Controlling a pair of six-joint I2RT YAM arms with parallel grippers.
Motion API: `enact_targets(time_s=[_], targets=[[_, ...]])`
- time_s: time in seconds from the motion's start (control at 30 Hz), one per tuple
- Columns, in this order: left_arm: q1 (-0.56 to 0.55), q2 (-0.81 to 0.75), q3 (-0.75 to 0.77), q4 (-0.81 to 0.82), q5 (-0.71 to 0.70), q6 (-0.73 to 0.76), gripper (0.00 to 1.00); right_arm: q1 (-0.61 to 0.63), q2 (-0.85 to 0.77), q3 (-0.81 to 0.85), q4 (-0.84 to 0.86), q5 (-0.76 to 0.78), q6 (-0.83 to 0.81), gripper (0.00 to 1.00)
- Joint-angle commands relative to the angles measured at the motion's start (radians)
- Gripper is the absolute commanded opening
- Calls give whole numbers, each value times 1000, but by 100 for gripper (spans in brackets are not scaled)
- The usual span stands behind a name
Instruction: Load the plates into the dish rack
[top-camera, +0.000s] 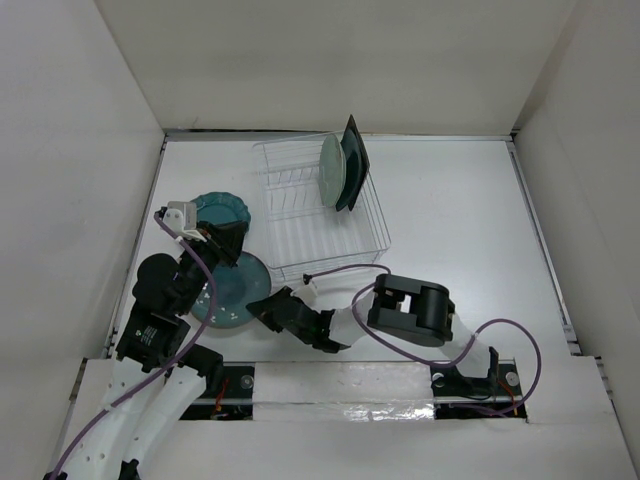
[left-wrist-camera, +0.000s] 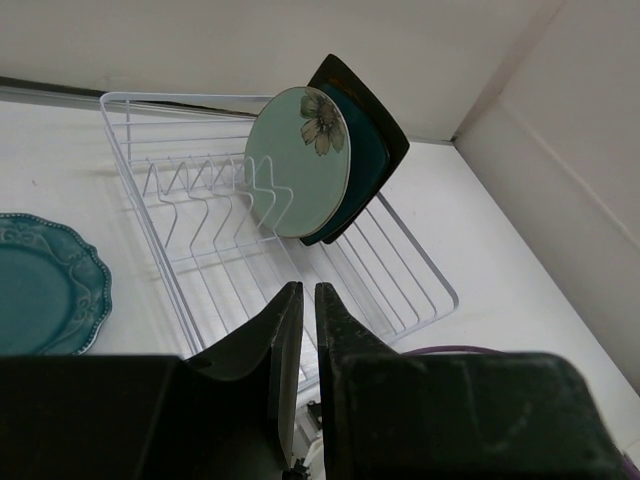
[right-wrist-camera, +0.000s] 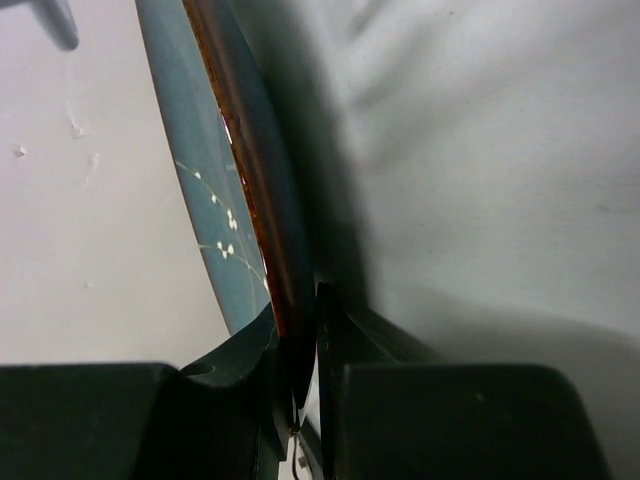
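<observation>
White table (top-camera: 450, 220), clear dish rack (top-camera: 300, 235), scalloped teal plate (top-camera: 222, 210), grey-teal plate (top-camera: 240, 290) perhaps tilted

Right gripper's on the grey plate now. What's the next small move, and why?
Probably lift the right gripper slightly, raising the grey plate by its rim off the table. Its fingers pinch that rim, the plate lies flat, and the rack has free slots beside the green plate.

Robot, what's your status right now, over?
Right gripper shut on grey-teal plate rim. Left gripper nearly shut, empty, close by. Three plates stand in dish rack.
</observation>
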Motion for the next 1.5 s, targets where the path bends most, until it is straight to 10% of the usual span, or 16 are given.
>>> enact_targets(time_s=[0.0,1.07,1.47], targets=[[3,4,37,32,-17,-4,8,16,-57,-51,2,7,-40,0],[3,99,195,-9,17,-9,15,333,-720,-64,-593,673,-865,0],[3,-60,255,64,-35,-58,24,130,-1007,-53,-398,375,-1117,0]])
